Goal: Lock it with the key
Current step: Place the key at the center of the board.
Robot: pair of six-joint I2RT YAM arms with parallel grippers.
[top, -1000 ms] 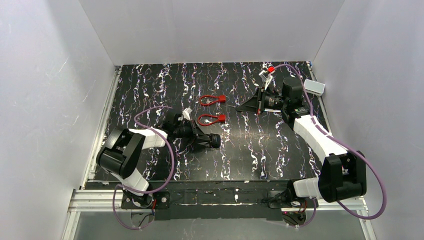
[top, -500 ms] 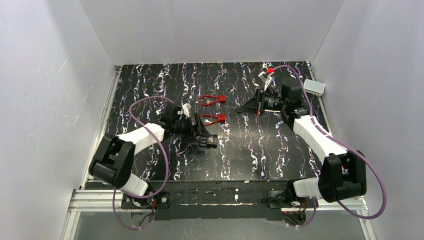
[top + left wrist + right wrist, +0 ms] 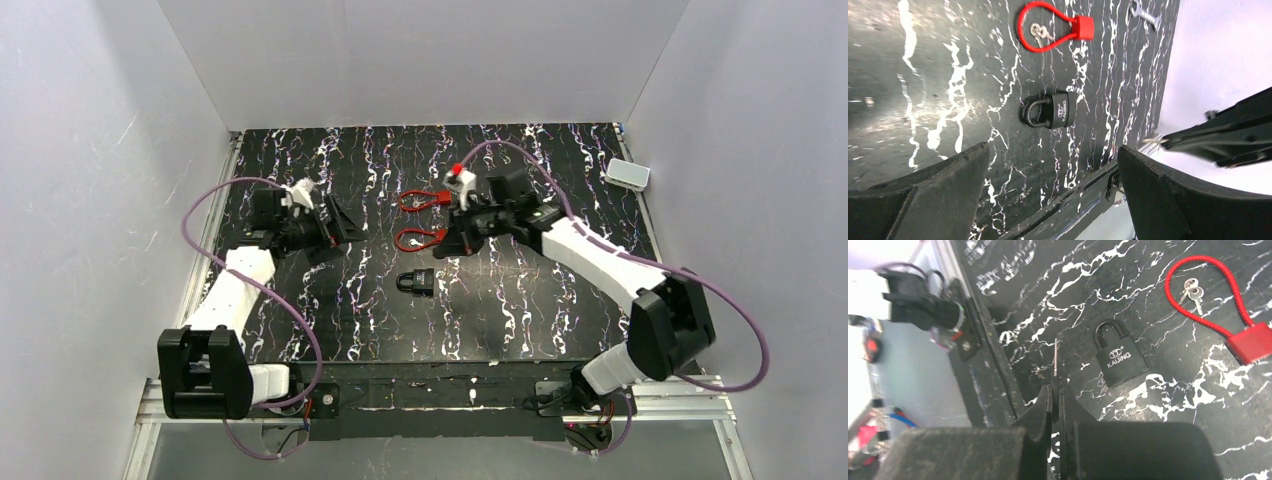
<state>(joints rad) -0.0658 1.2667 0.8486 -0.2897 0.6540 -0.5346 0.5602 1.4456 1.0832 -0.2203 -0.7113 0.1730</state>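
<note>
Key (image 3: 1056, 357) pinched in my right gripper (image 3: 1055, 390), near padlock (image 3: 1120, 359) lying flat on surface (image 3: 500, 320); my left gripper (image 3: 1053, 150) spread wide.

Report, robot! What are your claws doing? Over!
Left claw open, empty. Right claw shut on key. Padlock flat on table, untouched. Red cable lock beside it, apart.

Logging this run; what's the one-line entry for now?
left gripper: open, empty | right gripper: shut on key | padlock: flat on table, unheld | key not inserted
</note>
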